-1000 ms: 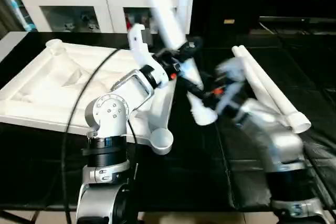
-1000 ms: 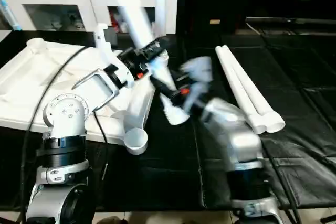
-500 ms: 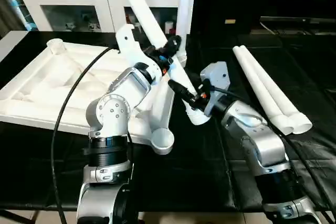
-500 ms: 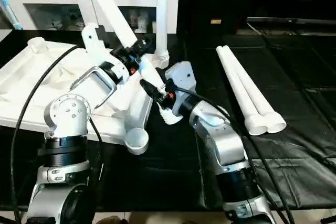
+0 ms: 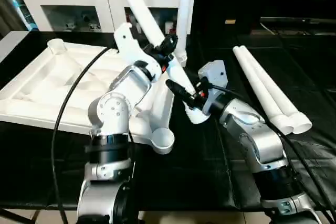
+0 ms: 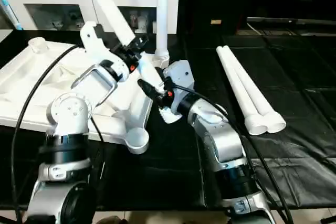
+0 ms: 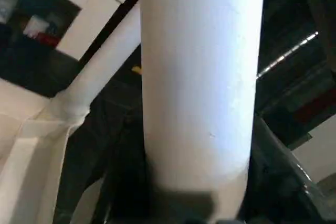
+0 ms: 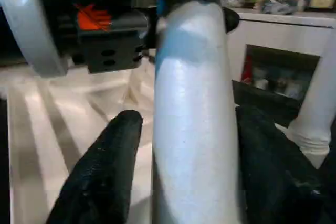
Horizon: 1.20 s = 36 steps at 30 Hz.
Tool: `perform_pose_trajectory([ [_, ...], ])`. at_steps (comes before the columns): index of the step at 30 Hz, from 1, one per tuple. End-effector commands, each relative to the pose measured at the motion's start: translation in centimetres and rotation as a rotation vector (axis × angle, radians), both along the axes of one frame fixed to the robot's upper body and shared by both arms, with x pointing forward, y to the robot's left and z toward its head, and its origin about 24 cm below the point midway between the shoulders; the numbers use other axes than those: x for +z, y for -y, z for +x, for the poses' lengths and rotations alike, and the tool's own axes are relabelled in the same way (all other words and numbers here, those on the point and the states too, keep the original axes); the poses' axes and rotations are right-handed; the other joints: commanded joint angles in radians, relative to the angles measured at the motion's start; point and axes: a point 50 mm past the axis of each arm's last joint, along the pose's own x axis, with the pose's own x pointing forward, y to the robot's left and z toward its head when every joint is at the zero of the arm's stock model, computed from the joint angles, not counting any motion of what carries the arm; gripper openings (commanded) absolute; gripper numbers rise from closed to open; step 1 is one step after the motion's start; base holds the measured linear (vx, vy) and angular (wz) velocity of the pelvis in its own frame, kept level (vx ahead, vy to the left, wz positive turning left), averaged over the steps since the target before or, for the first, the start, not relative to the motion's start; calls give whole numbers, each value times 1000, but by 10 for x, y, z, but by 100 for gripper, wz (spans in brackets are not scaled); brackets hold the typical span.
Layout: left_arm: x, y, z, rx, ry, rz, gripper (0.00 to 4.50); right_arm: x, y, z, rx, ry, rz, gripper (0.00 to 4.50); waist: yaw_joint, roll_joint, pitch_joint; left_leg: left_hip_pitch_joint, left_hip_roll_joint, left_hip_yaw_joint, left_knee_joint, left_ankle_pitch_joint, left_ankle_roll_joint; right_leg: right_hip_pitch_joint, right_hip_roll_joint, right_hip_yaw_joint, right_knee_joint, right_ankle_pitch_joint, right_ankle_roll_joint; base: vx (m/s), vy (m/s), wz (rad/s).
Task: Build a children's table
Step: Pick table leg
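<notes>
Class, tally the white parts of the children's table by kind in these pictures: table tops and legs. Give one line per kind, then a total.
Table top, lying underside up: 1
Leg standing upright in a far corner socket: 1
Leg held slanted between the two grippers: 1
Legs lying side by side on the black mat: 2
Total: 5 parts, 4 of them legs

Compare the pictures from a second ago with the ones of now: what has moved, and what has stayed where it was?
The right gripper has steadied low on the tilted leg, fingers either side. The left gripper closed on it higher up. The tabletop, standing leg and two spare legs stayed put.
</notes>
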Motion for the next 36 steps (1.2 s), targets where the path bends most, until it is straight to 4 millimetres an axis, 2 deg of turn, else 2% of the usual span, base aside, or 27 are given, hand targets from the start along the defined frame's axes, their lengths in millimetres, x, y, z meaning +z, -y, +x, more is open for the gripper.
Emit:
perform_pose_trajectory([
  [1, 14, -5, 4, 16, 70, 22, 180, 0, 7, 2, -18, -58, 9, 316, -1, -1, -83, 15, 28, -11, -56, -91, 47, 65, -68, 46, -64, -63, -192, 0, 0, 0],
  [5, 17, -14, 9, 29, 100, 80, 180, 1, 14, 3, -14, -77, -15, 349, 0, -1, -83, 16, 27, -11, -56, -91, 36, 66, -68, 46, -63, -67, -187, 0, 0, 0],
  [9, 21, -19, 11, -7, 148, 150, 180, 8, 24, 3, 10, 45, -77, 380, 1, -1, -84, 13, 27, -9, -55, -86, 29, 66, -71, 47, -61, -66, -185, 0, 0, 0],
  [11, 25, -22, 13, -35, 180, 197, 180, 7, 31, 2, 35, 24, -72, 399, 2, -3, -85, 15, 24, -9, -54, -88, 41, 66, -68, 47, -62, -72, -180, 0, 0, 0],
  [15, 34, -26, 13, -119, 236, 242, 180, 12, 43, 1, 72, -3, -91, 435, 2, 1, -85, 14, 26, -9, -53, -79, 45, 67, -70, 46, -58, -43, -208, 0, 0, 0],
  [18, 37, -25, 12, -160, 249, 252, 180, 14, 46, 3, 57, -6, -99, 449, 3, -2, -85, 14, 27, -9, -53, -77, 44, 67, -70, 46, -55, -35, -219, 0, 0, 0],
  [20, 38, -22, 9, -211, 262, 264, 180, 13, 49, 4, 73, -62, -85, 450, 3, -5, -84, 14, 26, -8, -53, -79, 45, 69, -71, 46, -57, -47, -224, 0, 0, 0],
  [21, 39, -20, 8, -238, 268, 270, 180, 13, 51, 3, 87, -82, -76, 450, 4, -3, -84, 14, 26, -7, -53, -81, 45, 69, -72, 47, -56, -56, -227, 0, 0, 0],
  [22, 39, -17, 5, -274, 275, 281, 180, 13, 52, 3, 116, -104, -65, 450, 4, -14, -84, 15, 26, -6, -53, -80, 49, 71, -71, 46, -57, -63, -227, 0, 0, 0],
  [24, 40, -13, 1, -335, 288, 292, 180, 14, 52, 0, 176, -133, -50, 450, 7, -9, -84, 15, 28, -7, -52, -76, 52, 69, -73, 46, -56, -72, -228, 0, 0, 0],
  [26, 41, -10, -2, -372, 296, 298, 179, 15, 51, -3, 230, -167, -33, 450, 7, -8, -84, 14, 28, -6, -51, -74, 56, 69, -72, 46, -55, -67, -232, 0, 0, 0],
  [27, 41, -9, -3, -386, 297, 298, 179, 15, 50, -4, 247, -192, -16, 450, 8, -11, -84, 14, 29, -6, -52, -73, 56, 69, -73, 46, -56, -71, -232, 0, 0, 0],
  [29, 41, -8, -4, -396, 297, 299, 179, 15, 50, -4, 256, -208, -6, 450, 8, -11, -84, 12, 29, -6, -51, -68, 54, 69, -73, 46, -56, -72, -231, 0, 0, 0],
  [30, 42, -7, -5, -407, 300, 301, 179, 16, 50, -4, 265, -226, 4, 450, 6, -15, -84, 13, 27, -6, -52, -64, 53, 69, -71, 46, -56, -73, -229, 0, 0, 0],
  [32, 44, -4, -7, -437, 309, 302, 179, 18, 49, -4, 282, -248, 19, 450, 9, -12, -85, 13, 27, -6, -51, -58, 53, 68, -73, 46, -56, -79, -228, 0, 0, 0],
  [36, 45, -2, -12, -475, 317, 299, 179, 19, 48, -2, 292, -257, 4, 450, 9, -16, -84, 13, 28, -5, -51, -64, 41, 67, -73, 46, -57, -103, -217, 0, 0, 0],
])
